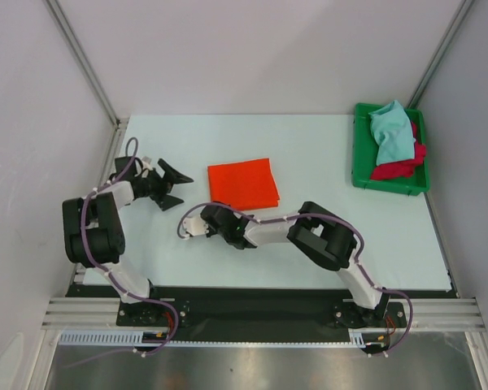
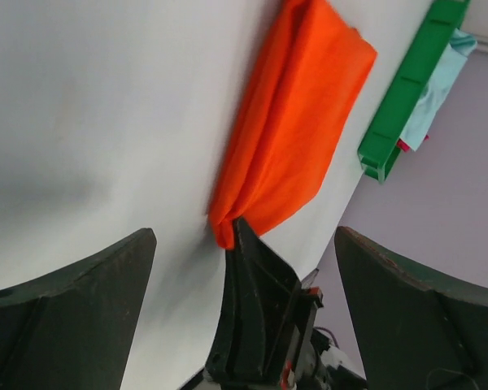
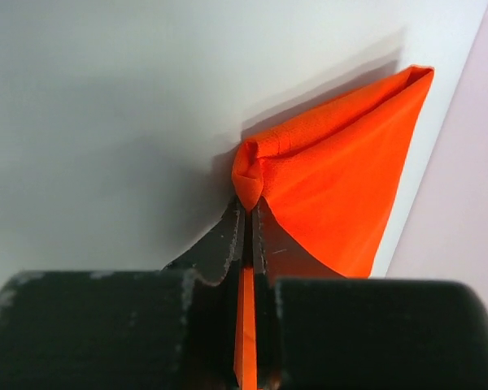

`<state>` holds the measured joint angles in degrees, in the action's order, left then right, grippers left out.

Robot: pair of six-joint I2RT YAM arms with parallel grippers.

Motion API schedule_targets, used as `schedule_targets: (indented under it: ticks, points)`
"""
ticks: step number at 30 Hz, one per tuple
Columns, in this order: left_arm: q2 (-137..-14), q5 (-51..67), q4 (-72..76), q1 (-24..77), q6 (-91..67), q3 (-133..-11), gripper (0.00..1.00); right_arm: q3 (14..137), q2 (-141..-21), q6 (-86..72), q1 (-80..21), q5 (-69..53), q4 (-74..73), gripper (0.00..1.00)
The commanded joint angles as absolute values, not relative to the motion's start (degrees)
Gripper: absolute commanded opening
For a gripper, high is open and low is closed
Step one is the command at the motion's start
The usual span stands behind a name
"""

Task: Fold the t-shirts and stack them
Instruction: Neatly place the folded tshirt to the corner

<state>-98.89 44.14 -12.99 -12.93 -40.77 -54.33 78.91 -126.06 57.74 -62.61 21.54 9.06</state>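
While the orange t-shirt (image 1: 244, 183) lies folded into a flat square just ahead of the right gripper (image 3: 250, 210), one item of three is judged nearly complete.

- Right gripper: jaws pressed together on the near corner of the orange cloth.
- Left gripper (image 1: 176, 187): fingers spread wide, empty; the orange t-shirt is near its tips, apart.
- Teal t-shirt (image 1: 390, 134) and red t-shirt (image 1: 400, 168): heaped unfolded in the green tray (image 1: 359, 158), well away to the right gripper's right.
- Outstanding: release, two folds, stacking.
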Motion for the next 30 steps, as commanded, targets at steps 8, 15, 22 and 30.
schedule_targets:
  ticks: [8, 15, 22, 30]
  points:
    - [-98.7, 43.1, 2.9, -2.4, -46.3, -49.8, 0.98, 75.5, -114.3, 53.0, -59.6, 17.8, 5.2, 0.00]
    - [-103.2, 43.7, 15.7, 1.3, -55.9, -47.1, 0.99, 73.1, -111.1, 50.6, -58.4, 15.8, 5.1, 0.00]
    - [-107.2, 41.7, 19.1, 3.8, -59.4, -48.1, 0.99, 72.4, -109.5, 49.1, -57.7, 14.8, 5.1, 0.00]
    - [-112.6, 41.3, 22.0, 6.9, -63.5, -50.6, 0.95, 72.7, -108.5, 48.0, -57.4, 14.3, 5.5, 0.00]
